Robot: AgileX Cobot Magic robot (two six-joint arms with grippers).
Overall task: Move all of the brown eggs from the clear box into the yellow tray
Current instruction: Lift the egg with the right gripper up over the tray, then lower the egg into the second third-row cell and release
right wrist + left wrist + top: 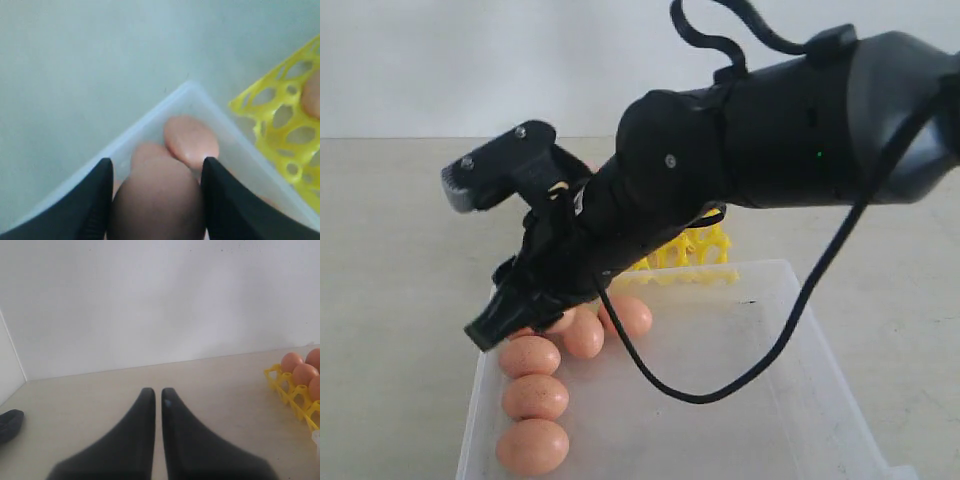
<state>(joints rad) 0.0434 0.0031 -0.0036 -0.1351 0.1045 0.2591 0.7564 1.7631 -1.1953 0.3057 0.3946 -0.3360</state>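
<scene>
Bottom centre, right gripper (pixel 157 164) clamps a brown egg (pixel 157 202) in the air above the clear box (pixel 150 118); left gripper (pixel 155 393) rests clenched

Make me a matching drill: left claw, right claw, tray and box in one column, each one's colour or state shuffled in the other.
1. left claw
2. right claw
3. tray
4. box

A. yellow lattice
B. shut on nothing
C. closed round an egg
D. see-through, eggs loose inside

Pairs: 1-B, 2-C, 3-A, 4-D
</scene>
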